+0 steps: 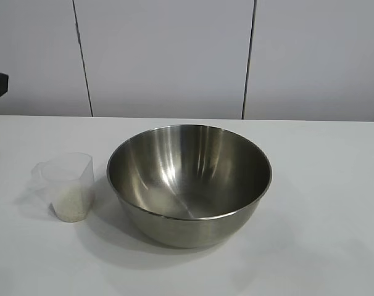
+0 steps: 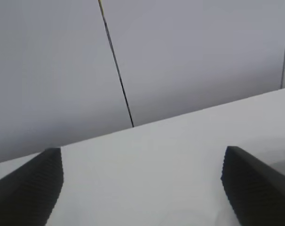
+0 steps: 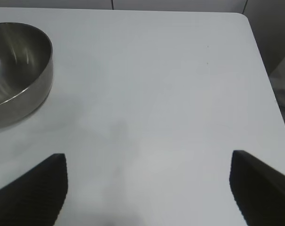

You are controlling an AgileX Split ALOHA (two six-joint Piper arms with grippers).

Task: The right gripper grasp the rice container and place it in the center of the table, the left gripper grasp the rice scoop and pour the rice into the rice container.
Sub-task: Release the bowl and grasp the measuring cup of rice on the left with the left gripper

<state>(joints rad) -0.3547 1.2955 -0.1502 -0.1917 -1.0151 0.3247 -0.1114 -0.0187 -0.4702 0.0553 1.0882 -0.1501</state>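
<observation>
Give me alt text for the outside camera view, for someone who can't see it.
A large steel rice container sits mid-table on a white table, apparently empty. Just to its left, apart from it, stands the clear plastic rice scoop with rice in its bottom. The dark tip of an end effector appears at the left edge of this view.

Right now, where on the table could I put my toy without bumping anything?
The table is bare right of the rice container, out to its far edge, and behind it toward the wall. It is crowded on the left, where the rice scoop stands close beside the container.
</observation>
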